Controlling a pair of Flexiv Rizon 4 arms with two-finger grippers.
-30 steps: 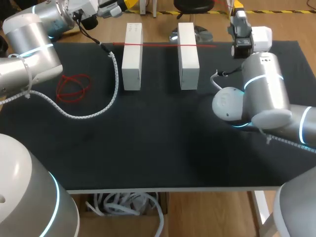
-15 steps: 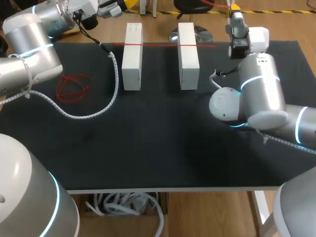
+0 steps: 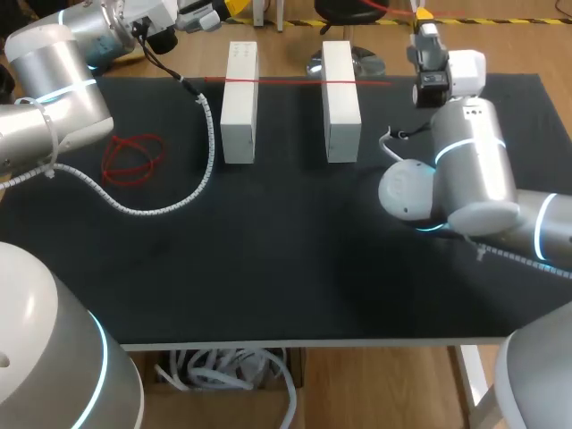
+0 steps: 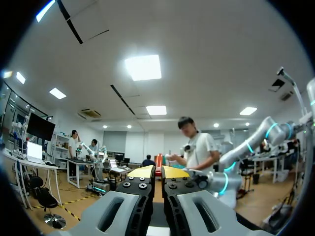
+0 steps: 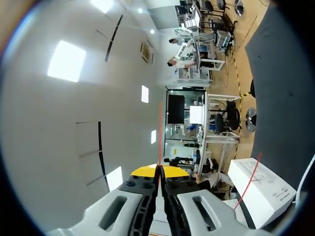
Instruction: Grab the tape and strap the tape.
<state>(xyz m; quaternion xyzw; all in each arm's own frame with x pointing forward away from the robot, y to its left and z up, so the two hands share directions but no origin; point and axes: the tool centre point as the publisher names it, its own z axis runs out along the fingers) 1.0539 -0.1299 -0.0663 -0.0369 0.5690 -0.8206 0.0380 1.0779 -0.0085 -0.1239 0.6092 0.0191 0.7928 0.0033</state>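
The right hand (image 5: 160, 170) is raised beyond the white blocks (image 3: 239, 101), off to their right, its tips pinching one red tape (image 5: 159, 137), while another lies strung across both blocks. The left hand (image 4: 158, 170), beyond the blocks to their left, points outward with its tips nearly touching.

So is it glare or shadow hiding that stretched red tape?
Head view: neither; light is even, the black table shows no glare, and the stretched red tape over the white blocks is simply thin. Right wrist view: another tape runs from the right arm's jaws as a fine line against a bright wall. Left wrist view: ceiling lights glare white.
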